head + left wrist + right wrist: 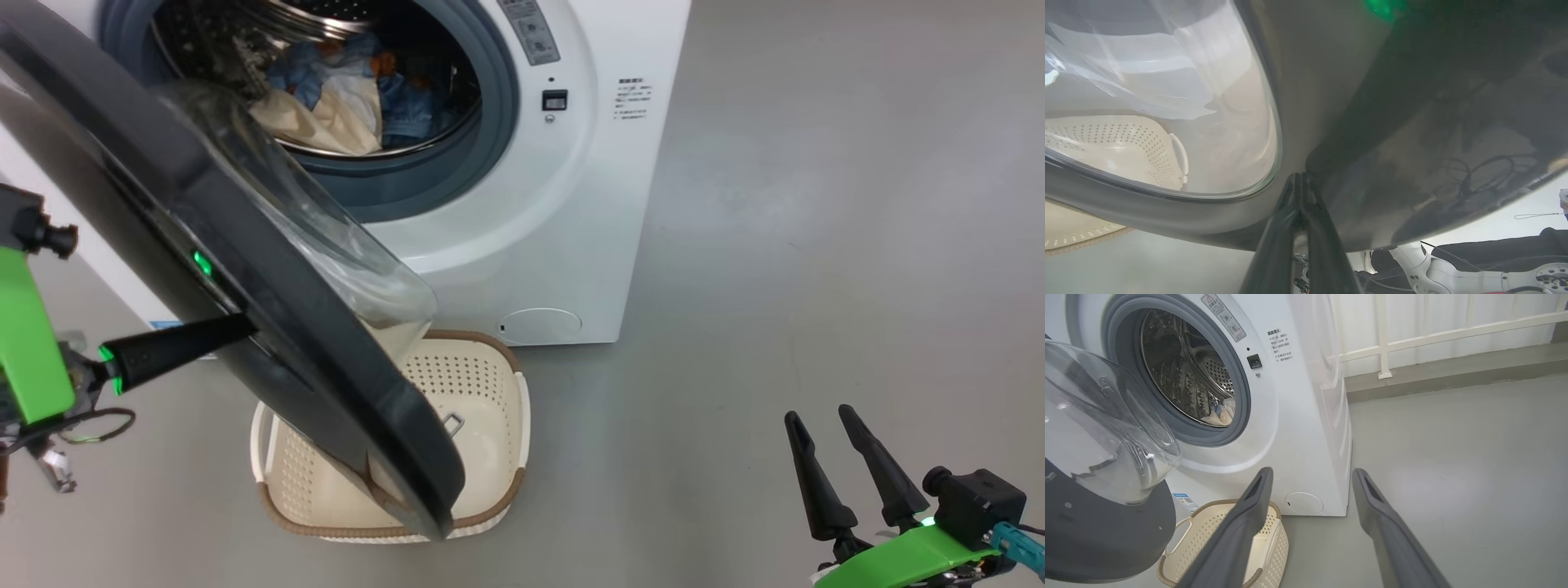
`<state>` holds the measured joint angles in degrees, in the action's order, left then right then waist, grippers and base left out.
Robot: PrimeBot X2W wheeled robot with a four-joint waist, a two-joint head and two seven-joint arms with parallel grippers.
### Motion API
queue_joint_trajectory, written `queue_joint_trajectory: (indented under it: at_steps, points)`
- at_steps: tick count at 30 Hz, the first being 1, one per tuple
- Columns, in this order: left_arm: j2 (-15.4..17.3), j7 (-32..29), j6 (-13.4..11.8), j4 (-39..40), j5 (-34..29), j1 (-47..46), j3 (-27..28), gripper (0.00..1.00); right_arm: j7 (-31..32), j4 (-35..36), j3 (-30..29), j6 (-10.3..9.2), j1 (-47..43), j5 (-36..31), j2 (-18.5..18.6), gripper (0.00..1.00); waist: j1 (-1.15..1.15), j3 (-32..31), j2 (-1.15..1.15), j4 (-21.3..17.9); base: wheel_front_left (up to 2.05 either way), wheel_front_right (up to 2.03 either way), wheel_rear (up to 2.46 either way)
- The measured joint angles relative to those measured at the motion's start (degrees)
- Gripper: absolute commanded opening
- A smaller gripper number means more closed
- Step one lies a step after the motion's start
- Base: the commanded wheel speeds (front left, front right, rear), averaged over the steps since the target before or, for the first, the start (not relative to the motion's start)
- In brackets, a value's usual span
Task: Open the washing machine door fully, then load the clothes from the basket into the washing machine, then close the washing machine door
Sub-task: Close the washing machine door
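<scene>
1. Washing machine door: partly open, swung out from the left side of the washing machine as seen from the head. Glossy black outer face toward the left arm, clear glass bowl bulging toward the drum opening.
2. Door's lower edge over the basket, hiding part of it from the head camera. Touching the basket or just above it: cannot tell.
3. Left tool: narrow, both fingers pressed together, nothing between them. Tips against the door's black outer face, just beside the rim of the glass bowl in left wrist view.
4. Green glint on the door's edge, above the left tool's tips.
5. Right tool: wide, fingers well spread, holding nothing. Low at the right over the grey floor, well apart from machine and basket.
6. Clothes: heaped low inside the steel drum, behind the grey seal. Light blue fabric with orange marks, a cream-white piece in front.
7. Basket: on the floor just before the machine's front, under the door. Cream perforated walls, brown woven-look rim, one side handle plain in right wrist view.
8. Blue label sticker: low on the machine's front, near the basket's rim, partly behind the door's edge.
</scene>
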<state>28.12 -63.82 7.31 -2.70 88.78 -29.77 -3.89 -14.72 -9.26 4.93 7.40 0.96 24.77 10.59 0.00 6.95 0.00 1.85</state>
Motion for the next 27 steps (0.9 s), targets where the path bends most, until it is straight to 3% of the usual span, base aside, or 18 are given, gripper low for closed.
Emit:
queue_joint_trajectory:
  at_steps: [16,27]
  points:
    - [-4.3,5.0,0.0,-4.5,-2.9,-6.2,-1.3,0.00,0.0,0.3,-0.4,0.00,0.0,-0.2,-1.1,1.00,0.00,1.2,0.00,-3.5,0.00,0.00,0.00]
    - [-5.4,6.9,0.0,-5.5,-4.9,-6.9,-1.4,0.00,0.0,0.3,-1.4,0.00,0.0,-0.6,-1.3,1.00,0.00,1.1,0.00,-2.7,0.00,0.00,0.00]
